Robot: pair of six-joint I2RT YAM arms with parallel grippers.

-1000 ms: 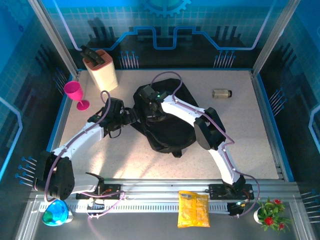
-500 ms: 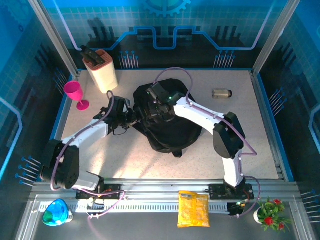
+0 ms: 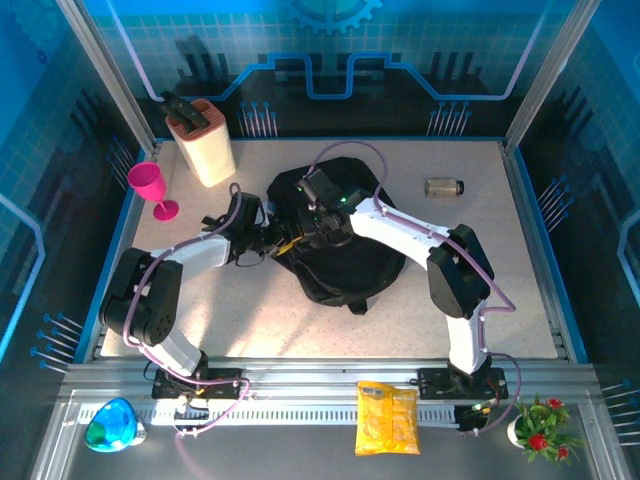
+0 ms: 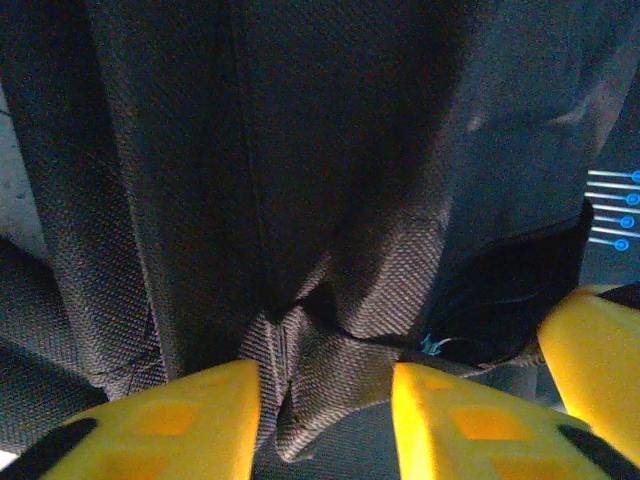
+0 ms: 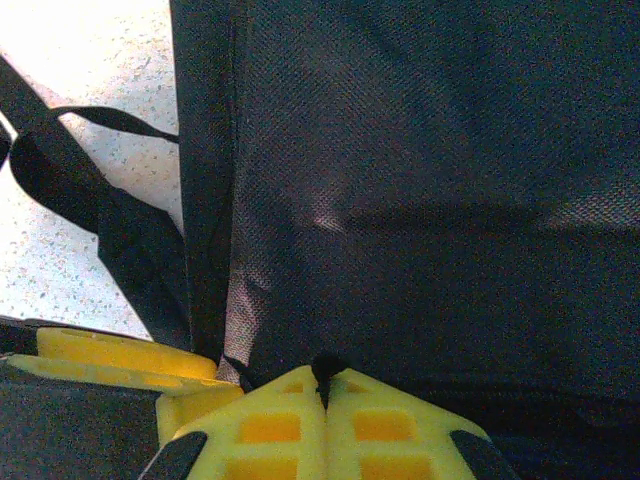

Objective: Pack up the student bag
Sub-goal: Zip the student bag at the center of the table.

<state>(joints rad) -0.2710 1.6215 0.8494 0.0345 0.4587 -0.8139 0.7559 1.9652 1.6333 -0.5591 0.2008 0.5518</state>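
Note:
The student bag (image 3: 345, 262), a black fabric backpack, lies crumpled in the middle of the table. My left gripper (image 3: 276, 240) is at its left edge. In the left wrist view a bunched fold of the student bag (image 4: 330, 350) fills the narrow gap of the left gripper (image 4: 325, 395), touching both yellow fingers. My right gripper (image 3: 318, 216) is on the bag's upper left part. In the right wrist view the right gripper (image 5: 322, 385) is shut, pinching a small black nub of the student bag (image 5: 400, 200). The two grippers are close together.
A cream knife block (image 3: 205, 140) and a pink goblet (image 3: 150, 187) stand at the back left. A small jar (image 3: 443, 187) lies at the back right. On the front rail are a yellow packet (image 3: 387, 417), a blue object (image 3: 112, 425) and a flower pot (image 3: 540, 428).
My left gripper has moved right to the bag's edge and its jaws have narrowed onto a fold of fabric. My right gripper, still shut, moved up a little with the bag.

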